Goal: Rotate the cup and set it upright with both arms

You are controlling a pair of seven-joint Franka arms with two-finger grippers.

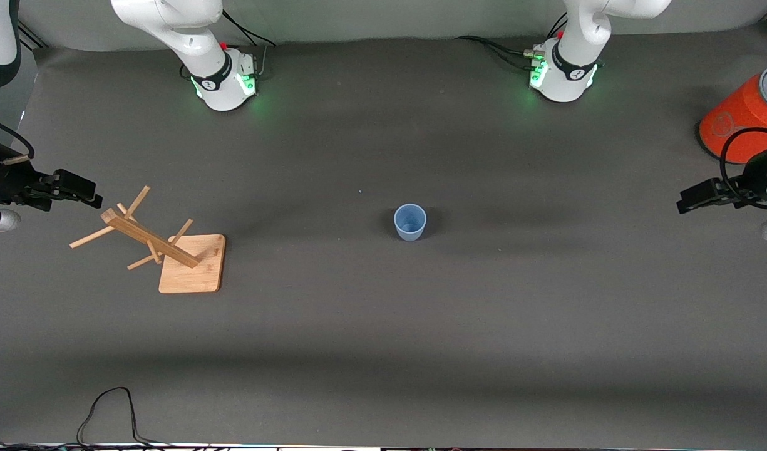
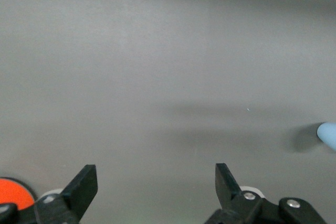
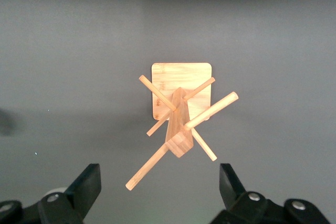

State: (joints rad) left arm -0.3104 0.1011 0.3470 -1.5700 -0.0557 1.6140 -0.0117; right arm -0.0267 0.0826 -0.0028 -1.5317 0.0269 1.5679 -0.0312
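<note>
At the left edge of the front frame, the right gripper (image 1: 82, 191) hangs over the table (image 1: 383, 326) with its jaws spread and nothing between them. Just right of it and lower, a wooden rack (image 1: 164, 247) stands on a square base, pegs sticking out at angles; the right wrist view shows the same rack (image 3: 181, 114) between the spread fingers (image 3: 84, 187).

The cup (image 1: 410, 222) stands upright, mouth up, at frame centre, alone on the dark mat with wide bare room on every side. No writing can be read on it.

At the upper right edge sits an orange cylinder (image 1: 743, 119) with a grey top; a faint mark shows on its side, unreadable. Just below it the left gripper (image 1: 687, 203) hangs with jaws spread, empty. In the left wrist view, the cup (image 2: 328, 135) peeks in at the right edge.

A black cable (image 1: 108, 416) loops along the bottom edge, lower left.
</note>
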